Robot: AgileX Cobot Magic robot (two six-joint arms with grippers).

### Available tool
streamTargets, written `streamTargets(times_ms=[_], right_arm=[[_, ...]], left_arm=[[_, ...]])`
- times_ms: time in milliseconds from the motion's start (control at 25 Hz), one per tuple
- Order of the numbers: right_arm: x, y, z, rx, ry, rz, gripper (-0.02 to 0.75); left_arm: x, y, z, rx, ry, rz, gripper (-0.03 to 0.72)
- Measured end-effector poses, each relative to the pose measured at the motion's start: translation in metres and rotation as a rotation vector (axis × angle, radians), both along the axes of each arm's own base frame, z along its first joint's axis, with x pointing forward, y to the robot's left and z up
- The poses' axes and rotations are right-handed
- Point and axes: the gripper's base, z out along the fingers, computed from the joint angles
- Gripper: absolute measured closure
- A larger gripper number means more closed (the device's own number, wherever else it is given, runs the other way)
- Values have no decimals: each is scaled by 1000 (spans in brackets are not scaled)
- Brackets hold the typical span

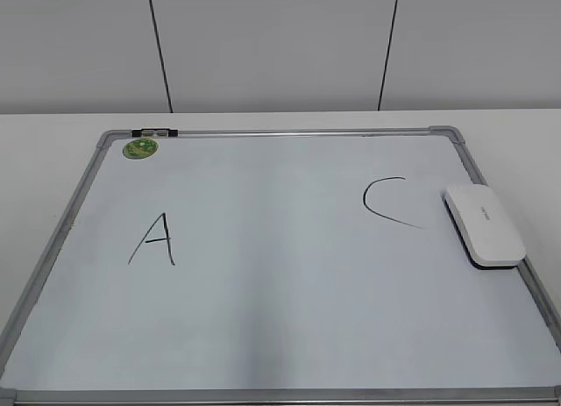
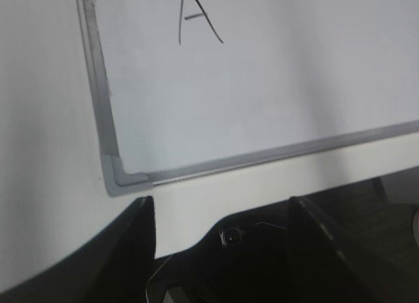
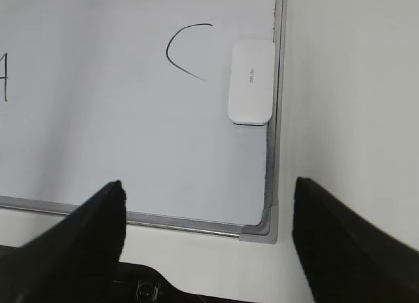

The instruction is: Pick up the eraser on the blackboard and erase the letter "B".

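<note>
The blackboard is a white board in a grey frame, lying flat on the table. The eraser is a white rounded block resting on the board by its right edge, beside a black "C". It also shows in the right wrist view. No letter "B" shows; the board between the "A" and the "C" is plain white. My left gripper is open and empty above the board's near left corner. My right gripper is open and empty above the near right corner, well short of the eraser.
A round green magnet sits at the board's far left corner, beside a small black and silver piece on the frame. White table surrounds the board, with a white wall behind. Neither arm shows in the exterior view.
</note>
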Motion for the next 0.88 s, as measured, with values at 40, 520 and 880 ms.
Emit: streamTargets(times_ms=[40, 520, 880], right_arm=[[-12, 0, -2, 4, -25, 6, 150], [-80, -8, -63, -43, -90, -5, 150], [-81, -14, -132, -116, 70, -29, 150]], left_arm=[[-10, -1, -7, 2, -7, -12, 225], [-75, 16, -42, 179, -167, 69, 226], [-72, 20, -59, 215, -188, 93, 226]])
